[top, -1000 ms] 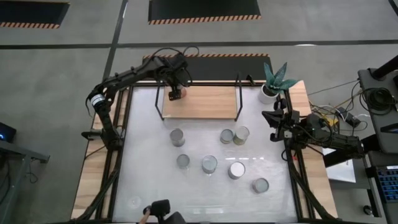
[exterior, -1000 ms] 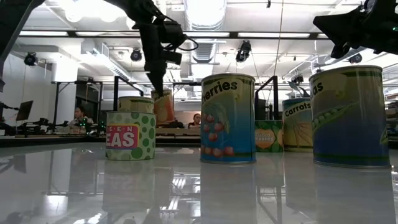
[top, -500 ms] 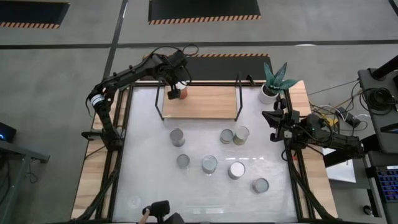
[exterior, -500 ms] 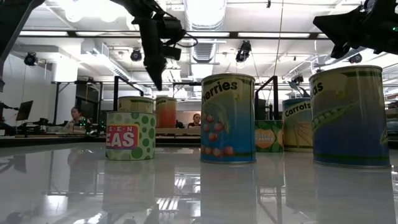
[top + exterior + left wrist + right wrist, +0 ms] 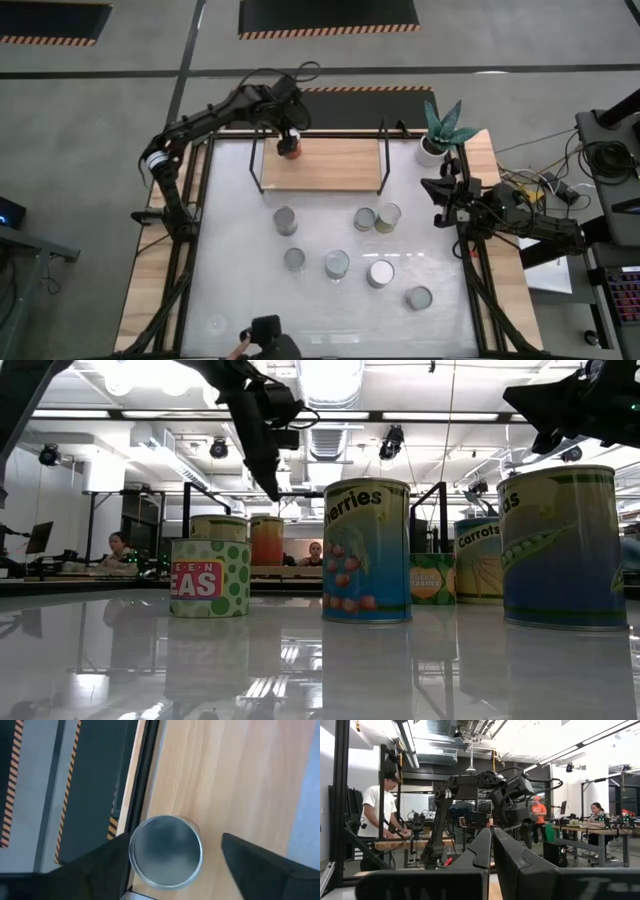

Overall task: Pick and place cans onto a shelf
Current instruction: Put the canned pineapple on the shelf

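Note:
One can (image 5: 290,151) with an orange-red label and a silvery lid stands upright on its base at the far left corner of the shelf (image 5: 335,166), a light wooden board with black rods. My left gripper (image 5: 287,137) hovers over this can, open; in the left wrist view its fingers (image 5: 102,865) stand on either side of the lid (image 5: 166,852). In the low view the gripper (image 5: 272,485) is above the can (image 5: 266,541). Several more cans (image 5: 337,264) stand on the white tabletop. My right gripper (image 5: 438,193) waits at the table's right edge, shut (image 5: 492,842).
A white plant pot (image 5: 431,148) stands at the far right corner, beside the shelf's right rods (image 5: 383,160). Most of the shelf board to the right of the placed can is bare wood. A person's hand with a dark object (image 5: 265,338) shows at the near edge.
My left gripper has set the orange-red can, which it held tilted, upright on the shelf's far left corner. It has let go and risen above the can, shifting a little toward the table's far right. The can now stands still.

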Robot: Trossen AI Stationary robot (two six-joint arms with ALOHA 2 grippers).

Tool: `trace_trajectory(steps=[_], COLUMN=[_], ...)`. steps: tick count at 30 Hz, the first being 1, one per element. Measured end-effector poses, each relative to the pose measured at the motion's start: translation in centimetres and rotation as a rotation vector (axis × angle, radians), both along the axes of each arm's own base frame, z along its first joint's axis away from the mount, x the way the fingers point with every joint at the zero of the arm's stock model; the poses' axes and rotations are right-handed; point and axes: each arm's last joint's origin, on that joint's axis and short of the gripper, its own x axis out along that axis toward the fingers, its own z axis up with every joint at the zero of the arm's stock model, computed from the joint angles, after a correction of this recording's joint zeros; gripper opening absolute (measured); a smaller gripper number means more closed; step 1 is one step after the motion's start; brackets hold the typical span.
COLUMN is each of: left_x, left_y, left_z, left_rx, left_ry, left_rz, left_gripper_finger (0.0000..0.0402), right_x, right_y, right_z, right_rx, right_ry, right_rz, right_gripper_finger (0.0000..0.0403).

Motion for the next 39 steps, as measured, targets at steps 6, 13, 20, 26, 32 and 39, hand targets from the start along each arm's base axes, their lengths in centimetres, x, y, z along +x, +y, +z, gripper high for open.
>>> trace_trajectory(steps=[6,13,20,26,32,39], left_x=[-0.1,0.0,0.1,-1.0,-1.5,-1.4], left_y=[1.5,1.7,1.3,1.4,1.7,1.6], left_z=[-1.6,-2.3,-1.5,0.4,1.8,1.7], left_rx=[0.042,0.017,-0.002,0.078,0.048,0.001], left_ry=[0.092,0.115,0.088,0.086,-0.063,-0.095], left_rz=[0.076,0.084,0.138,-0.006,-0.037,0.010], left_gripper_finger=[0.0147,0.0015,0.0014,0.0001,0.0000,0.0000], right_x=[0.0,0.1,0.1,0.7,1.4,4.3], right_y=[0.0,0.0,0.0,-0.3,-0.5,-1.2], right_z=[-0.1,-0.2,-0.2,-0.7,2.2,5.3], right_rx=[0.001,0.001,0.004,0.075,-0.038,-0.098], right_ry=[0.014,0.021,0.025,0.074,0.032,0.159], right_rz=[-0.001,-0.002,0.000,-0.028,-0.072,-0.098], right_gripper_finger=[0.0009,0.0009,0.0009,0.0009,0.0009,0.0009])
